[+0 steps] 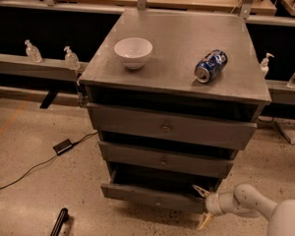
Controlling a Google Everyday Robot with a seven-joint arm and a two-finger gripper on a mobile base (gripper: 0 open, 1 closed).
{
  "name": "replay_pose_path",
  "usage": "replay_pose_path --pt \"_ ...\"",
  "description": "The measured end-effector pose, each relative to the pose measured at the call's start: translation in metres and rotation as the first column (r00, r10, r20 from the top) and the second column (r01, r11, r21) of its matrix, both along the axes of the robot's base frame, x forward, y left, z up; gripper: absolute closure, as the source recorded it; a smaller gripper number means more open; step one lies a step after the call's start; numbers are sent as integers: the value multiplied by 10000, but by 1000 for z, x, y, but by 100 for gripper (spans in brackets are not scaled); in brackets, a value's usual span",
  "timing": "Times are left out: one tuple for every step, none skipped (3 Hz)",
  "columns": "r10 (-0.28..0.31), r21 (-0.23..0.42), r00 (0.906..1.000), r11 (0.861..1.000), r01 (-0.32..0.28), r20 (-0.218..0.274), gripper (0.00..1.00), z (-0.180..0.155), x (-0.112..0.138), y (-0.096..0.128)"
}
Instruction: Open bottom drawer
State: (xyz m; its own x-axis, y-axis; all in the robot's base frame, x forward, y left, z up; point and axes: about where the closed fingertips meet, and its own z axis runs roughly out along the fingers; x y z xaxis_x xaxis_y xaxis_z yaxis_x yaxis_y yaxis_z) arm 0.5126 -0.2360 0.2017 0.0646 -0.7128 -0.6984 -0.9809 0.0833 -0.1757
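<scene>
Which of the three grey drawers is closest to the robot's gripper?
The bottom grey wooden drawer, lowest of the three. The gripper sits at its right end, below the middle drawer and the top drawer.

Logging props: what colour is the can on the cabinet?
Blue can, camera view; end effector beside bottom drawer, right corner.

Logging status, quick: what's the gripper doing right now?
Gripper: open, fingers spread, gripping nothing, at the right end of the bottom drawer front.

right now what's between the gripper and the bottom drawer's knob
Only bare grey drawer front, as the camera view shows. The gripper sits open at the right end of the bottom drawer, and nothing lies between it and the knob.
</scene>
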Motion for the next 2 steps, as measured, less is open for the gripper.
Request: replay_pose_path --pt "145 712 9998 9973 -152 103 20 21 12 -1" --pt "193 1018 9997 9946 -209 170 44 32 22 0"
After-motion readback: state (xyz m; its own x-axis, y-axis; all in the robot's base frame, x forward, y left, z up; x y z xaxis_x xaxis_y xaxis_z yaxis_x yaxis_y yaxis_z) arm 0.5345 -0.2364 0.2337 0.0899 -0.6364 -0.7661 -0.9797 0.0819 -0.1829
